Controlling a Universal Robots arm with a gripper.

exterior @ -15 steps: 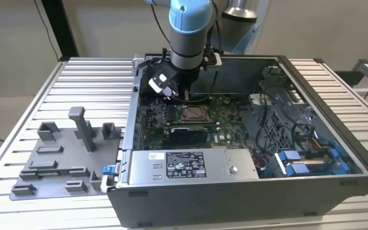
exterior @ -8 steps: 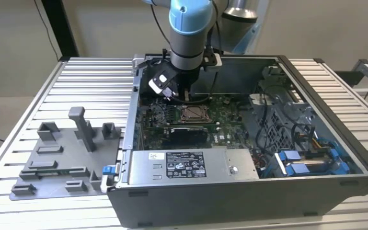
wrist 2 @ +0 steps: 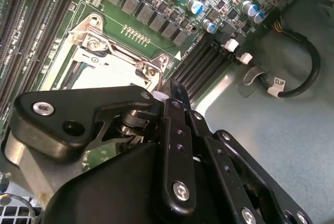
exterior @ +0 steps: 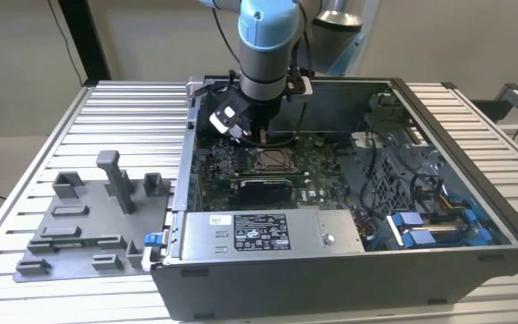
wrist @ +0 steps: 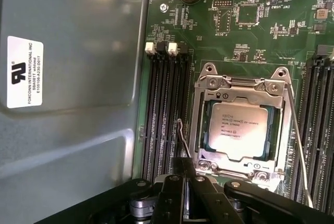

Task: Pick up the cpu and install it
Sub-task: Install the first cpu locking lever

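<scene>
The cpu (wrist: 239,130), a pale silvery square chip, lies flat in the motherboard socket with the metal frame (wrist: 240,85) around it. In the exterior view the cpu (exterior: 272,160) sits mid-board inside the open computer case. My gripper (exterior: 246,138) hangs just above the board, beside the socket's far edge toward the case's back wall. In both wrist views its black fingers (wrist: 182,174) stand close together with nothing between them. In the second wrist view the gripper (wrist 2: 172,85) covers much of the socket frame (wrist 2: 99,44).
The open case (exterior: 349,270) holds a power supply (exterior: 259,231) at the front and blue drive brackets (exterior: 430,226) on the exterior view's right. Memory slots (wrist: 164,109) run beside the socket. A grey fixture (exterior: 88,223) with upright posts stands on the slatted table at the exterior view's left.
</scene>
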